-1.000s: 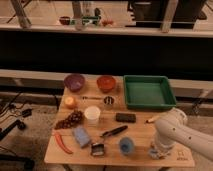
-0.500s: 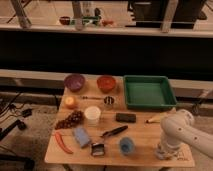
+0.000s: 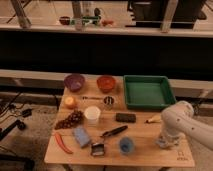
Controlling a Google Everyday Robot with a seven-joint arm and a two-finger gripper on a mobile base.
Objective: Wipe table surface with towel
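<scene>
The hand (image 3: pixel 167 141) has moved a little to the right along the front right part of the tabletop (image 3: pixel 145 150) and now presses on the pale towel (image 3: pixel 168 143), so wiping seems in progress. Whether it grips the towel I cannot tell.

White arm entering from the right, elbow bent — pincer (image 3: pixel 167 141) pointing straight down, low at the near-right corner
</scene>
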